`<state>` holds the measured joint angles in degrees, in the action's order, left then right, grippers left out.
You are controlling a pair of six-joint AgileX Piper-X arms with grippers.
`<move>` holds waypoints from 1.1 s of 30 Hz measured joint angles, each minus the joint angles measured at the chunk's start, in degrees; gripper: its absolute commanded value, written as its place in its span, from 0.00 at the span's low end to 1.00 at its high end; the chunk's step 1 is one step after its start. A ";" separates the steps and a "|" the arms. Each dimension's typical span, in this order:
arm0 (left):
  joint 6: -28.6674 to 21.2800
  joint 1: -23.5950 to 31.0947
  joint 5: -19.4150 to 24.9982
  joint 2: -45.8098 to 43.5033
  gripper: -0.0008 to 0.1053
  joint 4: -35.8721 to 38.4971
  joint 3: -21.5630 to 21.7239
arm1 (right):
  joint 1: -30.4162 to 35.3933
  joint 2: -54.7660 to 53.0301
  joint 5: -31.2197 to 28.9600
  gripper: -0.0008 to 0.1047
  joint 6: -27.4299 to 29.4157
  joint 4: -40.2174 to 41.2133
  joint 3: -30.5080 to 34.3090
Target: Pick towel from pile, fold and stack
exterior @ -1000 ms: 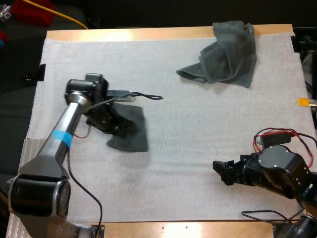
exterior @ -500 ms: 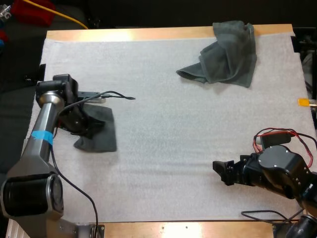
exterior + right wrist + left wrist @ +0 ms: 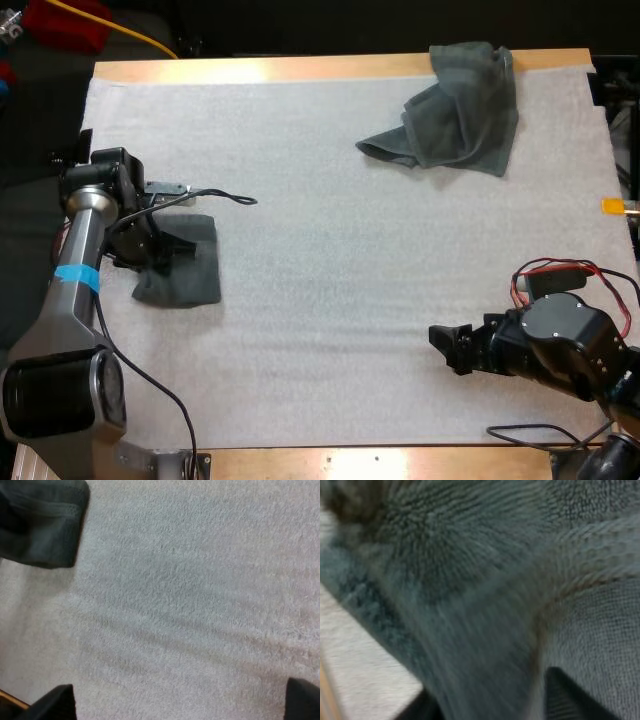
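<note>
left gripper [image 3: 168, 250]: clenched on folded towel [image 3: 190, 280], cloth between its fingers [image 3: 567, 700]
folded towel: flat at mat's [image 3: 330, 300] 9 o'clock edge
right gripper [image 3: 447, 345]: spread apart, over bare mat
crumpled towel [image 3: 455, 105]: 2 o'clock from left gripper, well apart; 12 o'clock from right gripper, nearer

Silver arm [image 3: 84, 235], blue band [image 3: 70, 275], black right gripper [image 3: 446, 347]

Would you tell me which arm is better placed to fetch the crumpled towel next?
Right. The right claw is open and free, on the crumpled towel's side; the left claw grips the folded towel on the opposite side.
</note>
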<state>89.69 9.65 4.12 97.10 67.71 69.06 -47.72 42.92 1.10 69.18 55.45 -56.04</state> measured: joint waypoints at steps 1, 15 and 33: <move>0.00 0.00 1.14 0.00 0.63 -0.12 0.00 | 0.00 0.00 0.00 0.76 0.00 0.00 0.00; 2.12 0.00 5.99 -1.61 0.66 -0.05 0.31 | 0.00 0.00 0.30 0.76 0.00 0.00 0.00; 4.45 -0.67 -10.72 -23.96 0.66 1.37 0.31 | 0.00 0.00 -4.37 0.76 5.76 0.00 0.00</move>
<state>94.13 8.98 -6.60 73.14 69.08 69.37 -47.72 42.92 -3.27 74.94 55.45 -56.04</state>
